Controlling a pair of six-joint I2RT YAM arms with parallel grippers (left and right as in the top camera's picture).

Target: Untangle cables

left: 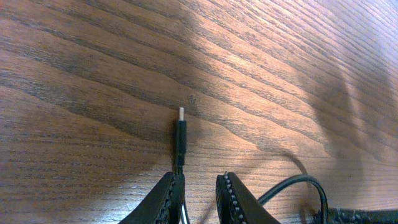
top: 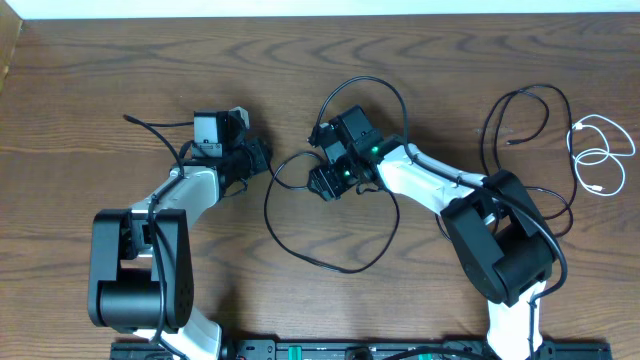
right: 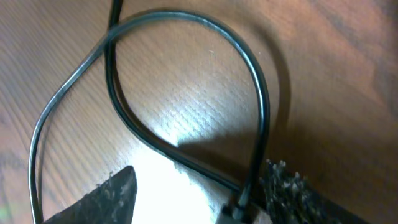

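Black cable plug (left: 180, 140), silver tip forward, just beyond the narrowly parted claw (left: 198, 182), wooden table (left: 280, 74) beneath.

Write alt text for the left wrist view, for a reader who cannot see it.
A black cable plug with a silver tip lies on a wooden table, pointing away from the camera, its near end meeting one of two dark ridged fingers at the bottom edge. Another part of the same cable curves in at lower right.

The worktop (top: 100, 60) is bare along its far edge and at its far left corner. Between the left arm (top: 140, 270) and the right arm (top: 500, 245), a black cable loop (top: 268, 208) sprawls mid-worktop. A second black cable (top: 486, 130) and a white cable (top: 605, 153) crowd the right edge.
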